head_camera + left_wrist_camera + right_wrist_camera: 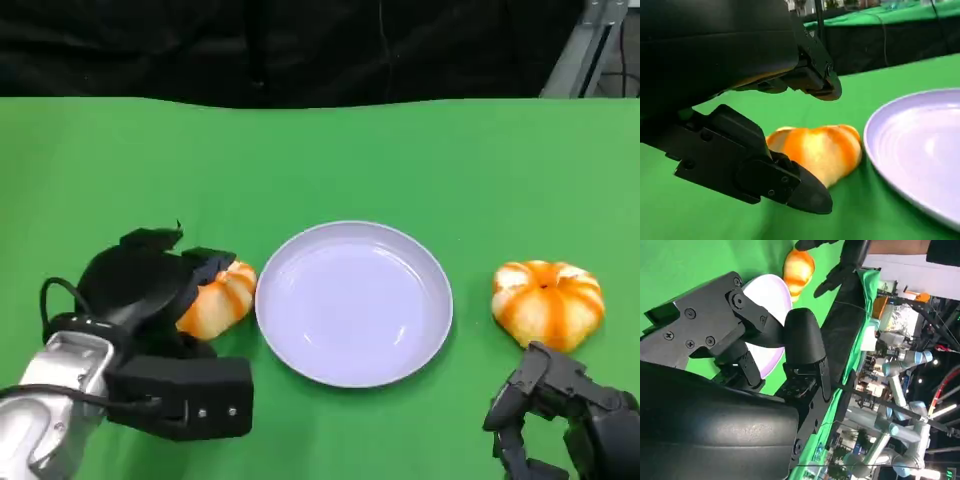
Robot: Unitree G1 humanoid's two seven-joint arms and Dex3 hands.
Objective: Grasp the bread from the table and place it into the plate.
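Observation:
A golden-orange bread roll [222,298] lies on the green table just left of the white plate [353,300]. My left hand [150,285] reaches over it from the left. In the left wrist view the roll [815,150] rests on the cloth between the fingers [812,80] above and the thumb below, with a gap above the roll; the plate [920,145] is beside it. A second, round bread [547,303] sits right of the plate. My right hand [560,415] hovers low near the table's front edge, below that bread, fingers bent and holding nothing.
The table is covered with green cloth [330,160], and a black backdrop stands behind its far edge. The right wrist view looks across the plate [772,295] to the roll [799,267]. A lab with other robot arms lies beyond.

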